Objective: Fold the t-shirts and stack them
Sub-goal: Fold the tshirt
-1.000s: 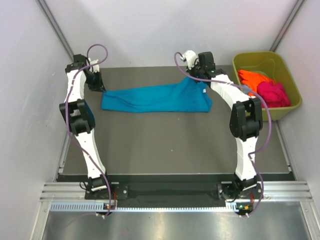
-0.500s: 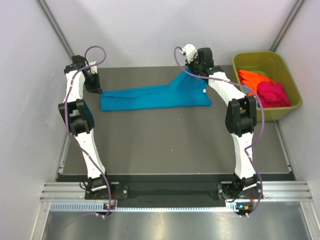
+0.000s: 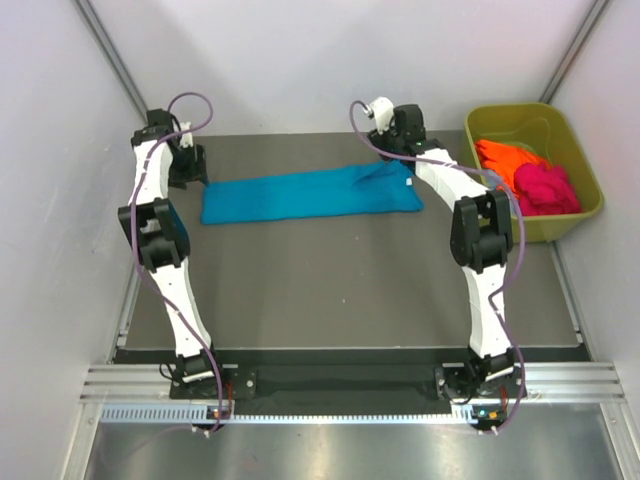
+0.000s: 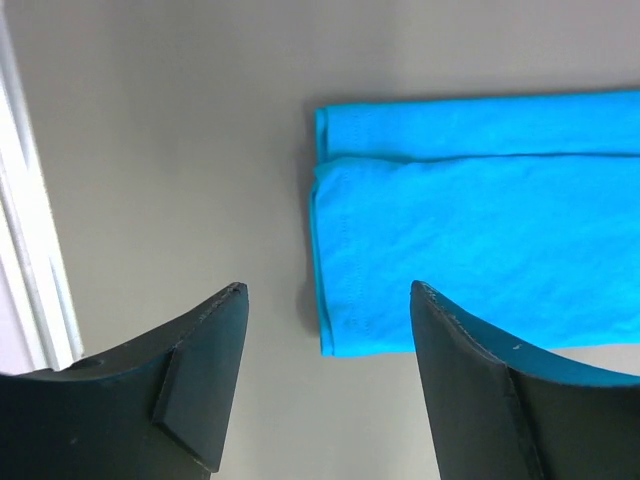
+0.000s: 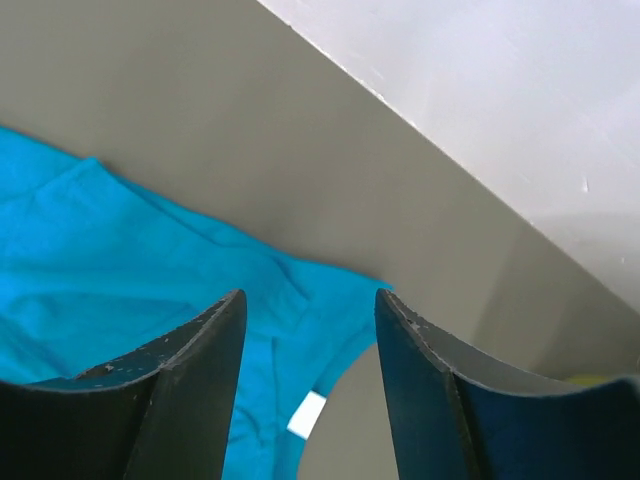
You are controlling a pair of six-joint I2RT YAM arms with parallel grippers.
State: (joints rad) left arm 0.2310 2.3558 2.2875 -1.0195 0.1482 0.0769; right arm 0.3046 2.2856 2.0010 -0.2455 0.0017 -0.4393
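tub (image 3: 520,109): shirts (image 3: 545,188) (teal shirt (image 3: 310,192) outside); left end effector (image 4: 325,290), right end effector (image 5: 310,295) agape, empty

Top external: fixed high behind both arm bases, angled down and forward, far enough to take in whole dark grey flat table (image 3: 330,290); left wrist: close, aimed down past left gripper's black fingers (image 4: 200,380) at left end of flat teal-blue cloth t-shirt (image 4: 480,270); right wrist: close, tilted toward back wall, past right gripper's black fingers (image 5: 190,390); shared by all three: same shirt, opposite ends.
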